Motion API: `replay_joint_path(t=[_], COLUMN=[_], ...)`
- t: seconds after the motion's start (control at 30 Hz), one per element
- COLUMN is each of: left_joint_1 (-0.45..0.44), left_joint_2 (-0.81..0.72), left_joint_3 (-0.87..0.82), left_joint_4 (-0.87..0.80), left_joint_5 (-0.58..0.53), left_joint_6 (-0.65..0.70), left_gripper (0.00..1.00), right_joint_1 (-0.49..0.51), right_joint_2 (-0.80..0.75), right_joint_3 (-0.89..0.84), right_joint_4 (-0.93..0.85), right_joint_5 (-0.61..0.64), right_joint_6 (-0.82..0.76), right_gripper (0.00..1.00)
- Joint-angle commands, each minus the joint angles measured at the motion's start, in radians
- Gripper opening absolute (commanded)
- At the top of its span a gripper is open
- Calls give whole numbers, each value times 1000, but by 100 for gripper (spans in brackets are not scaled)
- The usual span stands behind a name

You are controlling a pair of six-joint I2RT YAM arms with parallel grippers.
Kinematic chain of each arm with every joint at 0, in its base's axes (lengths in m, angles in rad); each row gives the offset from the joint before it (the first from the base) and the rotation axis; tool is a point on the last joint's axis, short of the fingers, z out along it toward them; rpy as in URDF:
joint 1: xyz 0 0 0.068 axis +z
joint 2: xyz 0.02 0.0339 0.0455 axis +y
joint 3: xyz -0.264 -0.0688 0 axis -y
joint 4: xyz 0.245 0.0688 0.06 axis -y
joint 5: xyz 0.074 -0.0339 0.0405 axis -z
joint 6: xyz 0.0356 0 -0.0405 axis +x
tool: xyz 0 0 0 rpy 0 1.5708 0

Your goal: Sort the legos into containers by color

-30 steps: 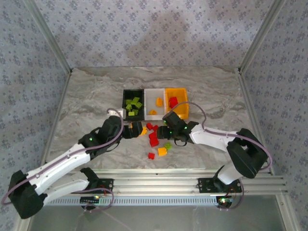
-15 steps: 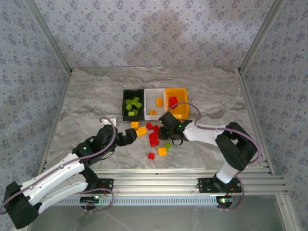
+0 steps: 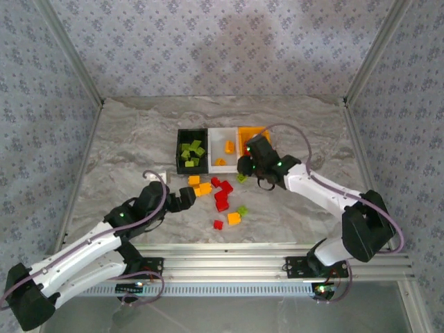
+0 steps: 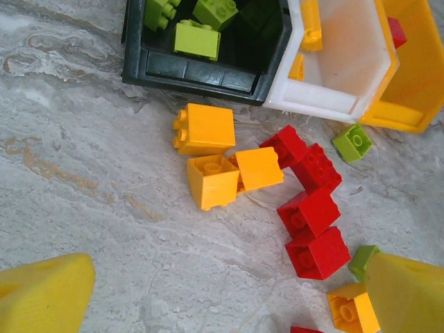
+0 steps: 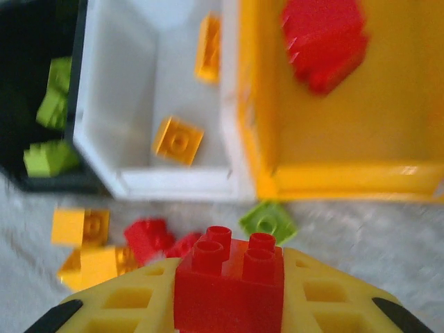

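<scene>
**Overhead view.** My right end effector [image 3: 243, 165] sits at the near edge of the orange bin [image 3: 248, 130]. My wrist and cable cover most of that bin, and what the fingers hold cannot be made out from here. My left end effector [image 3: 186, 196] is raised above the desk [image 3: 125, 152], just left of the loose bricks [image 3: 222, 201].

**Right wrist view.** The yellow fingers [image 5: 118, 305] are closed on a red brick [image 5: 229, 277], studs up, held just short of the orange bin's near wall. The picture is blurred, and the fingers are cut off at the lower edge. This view also shows what my arm hides overhead:
- red pieces [image 5: 322, 38] at the far end of the orange bin (the blur does not let me count them)
- two orange bricks [image 5: 179, 139] in the white bin [image 5: 125, 104]
- a green brick [image 5: 267, 222] on the desk just beside the bins' front walls

The black bin [image 5: 28, 14] is cropped at the left, with green bricks in it.

**Left wrist view.** My left end effector is spread fully wide and holds nothing. Only its two fingertips [image 4: 41, 295] show, at the lower corners. Beyond them, three orange bricks touch one another, and four red ones cluster to their right. One further green brick is partly hidden behind the right fingertip.
</scene>
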Motion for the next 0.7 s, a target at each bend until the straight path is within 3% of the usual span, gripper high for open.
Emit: replay_joint_path(t=[0.0,0.33,0.47,0.67], left_joint_1=[-4,-2,-2,-17], left_joint_2=[17,48,77,167], left_joint_3=[2,-1,7,62], left_joint_4=[5,30,44,46], left_joint_5=[5,54,97,179], left_joint_6=[14,40,67,131], left_gripper=[99,100,100,99], right_joint_1=[-56,-130,-128,-124], right_joint_2=[86,384,410,332], right_joint_3=[85,344,371,345], right_joint_4=[-64,-117,-104,-77], right_joint_5=[52,92,83,78], right_joint_6=[-20,14,25,19], right_gripper=[32,35,56,62])
